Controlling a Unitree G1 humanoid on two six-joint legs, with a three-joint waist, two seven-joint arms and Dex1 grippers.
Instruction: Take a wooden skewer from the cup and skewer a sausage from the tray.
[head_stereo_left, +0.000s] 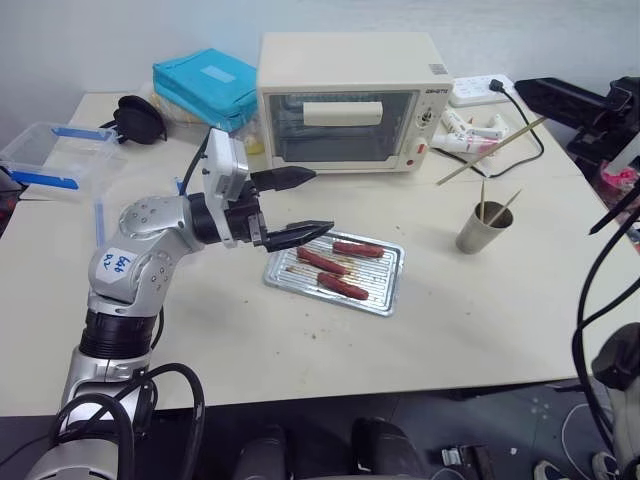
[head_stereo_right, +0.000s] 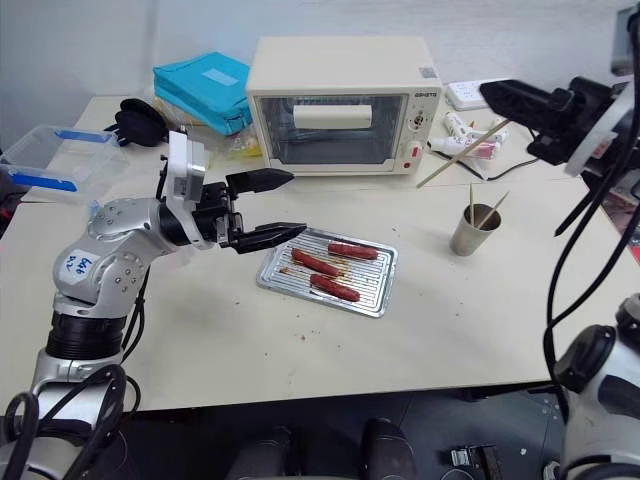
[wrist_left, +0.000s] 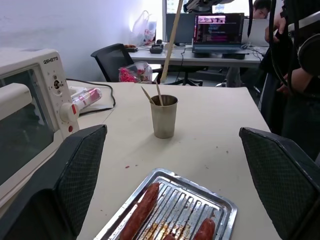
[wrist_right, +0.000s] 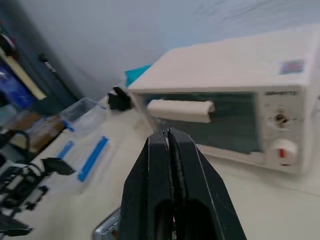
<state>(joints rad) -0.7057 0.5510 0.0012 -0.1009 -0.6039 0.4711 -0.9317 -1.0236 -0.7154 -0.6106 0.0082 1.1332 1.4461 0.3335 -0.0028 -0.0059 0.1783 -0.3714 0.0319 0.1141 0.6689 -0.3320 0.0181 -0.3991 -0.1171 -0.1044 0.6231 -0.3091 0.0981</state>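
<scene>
We see the left tool spread wide and holding nothing, level above the worktop just at the 9 o'clock edge of the tray. Three sausages lie in the tray, none of them touched. The right tool is raised at 2 o'clock from the tray, its fingers pressed together on a skewer that slants down out of its tip toward the oven, clear of the worktop. The cup stands at 3 o'clock of the tray, well apart from it, below the held skewer, with more skewers standing in it. The oven sits at 12 o'clock of the tray, and a clear box with blue clips lies at 10 o'clock near the worktop's edge.
</scene>
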